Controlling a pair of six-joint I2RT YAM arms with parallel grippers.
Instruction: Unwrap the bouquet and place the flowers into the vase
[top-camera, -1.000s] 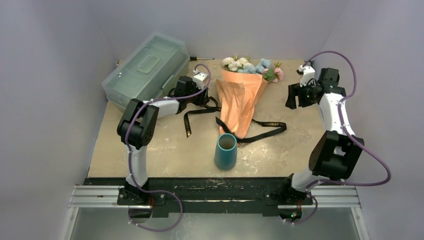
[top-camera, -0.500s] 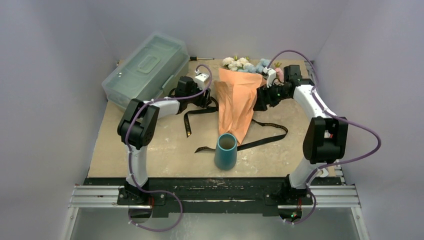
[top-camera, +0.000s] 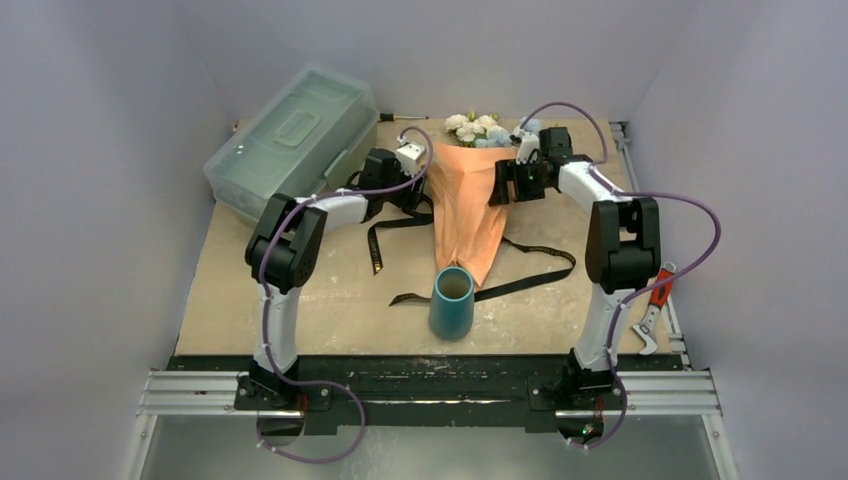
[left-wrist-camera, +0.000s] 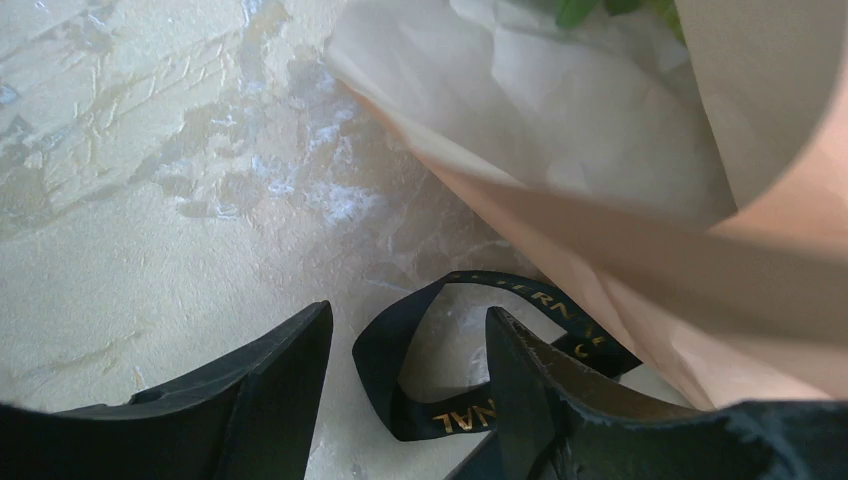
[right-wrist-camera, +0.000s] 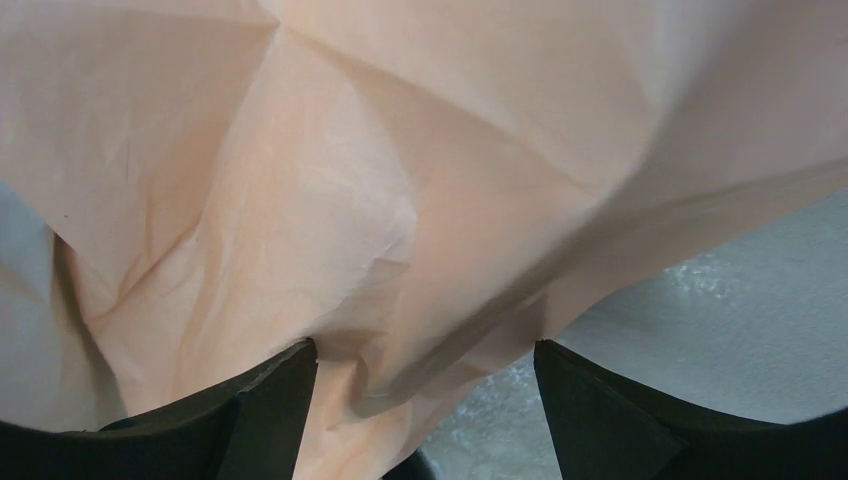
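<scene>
Left arm (top-camera: 288, 243) reaches forward and inward from its base, elbow raised, wrist low. Left gripper (left-wrist-camera: 410, 328) faces the centre, jaws parted, nothing clamped. Right arm (top-camera: 620, 245) stands upright, forearm angled inward. Right gripper (right-wrist-camera: 425, 352) faces left, jaws spread wide, unclamped.

I see the bouquet (top-camera: 470, 200) lying mid-table, with the flowers (top-camera: 478, 127) at its far end. The vase (top-camera: 451, 302) stands just before its near tip. The toolbox (top-camera: 290, 135) sits far left. The ribbon (left-wrist-camera: 450, 415) lies on the table (top-camera: 300, 290) on both sides of the bouquet. My left gripper (left-wrist-camera: 405, 320) is just left of the bouquet, and my right gripper (right-wrist-camera: 425, 350) is at its right edge.
</scene>
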